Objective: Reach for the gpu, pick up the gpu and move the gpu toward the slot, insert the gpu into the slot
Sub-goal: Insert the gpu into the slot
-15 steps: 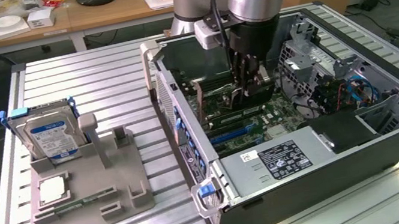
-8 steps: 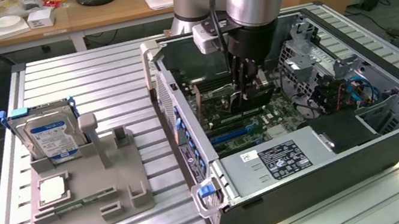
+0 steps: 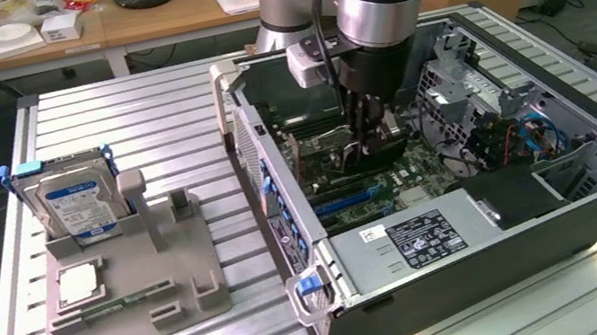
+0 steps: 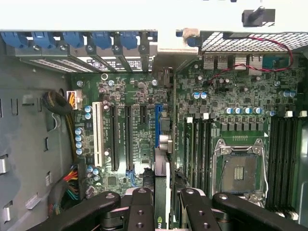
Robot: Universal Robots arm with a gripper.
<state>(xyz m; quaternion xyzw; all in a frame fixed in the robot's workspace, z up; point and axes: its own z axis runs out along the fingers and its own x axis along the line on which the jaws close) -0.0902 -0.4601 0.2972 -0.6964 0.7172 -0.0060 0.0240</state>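
1. Tool state. The gripper (image 4: pixel 162 196) is down inside the case (image 3: pixel 595 200), with its two fingers (image 4: pixel 142 208) clamped on the gpu (image 4: pixel 161 214). The card is held edge-on between them. In the exterior view the gripper (image 3: pixel 365 143) hangs over the middle of the board, and the gpu (image 3: pixel 383 151) is a dark slab at its tips.

2. Governing relation. Check the card's long axis against the blue slot (image 4: pixel 158 130).
   - In the wrist view the card's thin edge runs away from the fingers toward the row of blue latches (image 4: pixel 72 38) on the rear wall.
   - The slot runs the same way, directly under that edge, so the two look parallel and nearly in line.
   - You cannot tell from these views whether the card's edge is touching the slot or only close above it. Judge the task as late in the approach, with seating unconfirmed.

3. Neighbours.
   - On one side of the blue slot are three black slots (image 4: pixel 127 139) and a white slot (image 4: pixel 97 139).
   - On the other side, just beside it, are the memory slots (image 4: pixel 197 149), and beyond them the CPU socket (image 4: pixel 239 171).
   - A small sideways error would likely put the card on bare board or on a wrong slot.

4. Obstructions.
   - The cable bundle (image 4: pixel 57 103) lies well apart from the slot.
   - The power supply (image 3: pixel 420 238) stands near the gripper, toward the case's near end.
   - The hard drive (image 3: pixel 68 201) stands in its holder outside the case.
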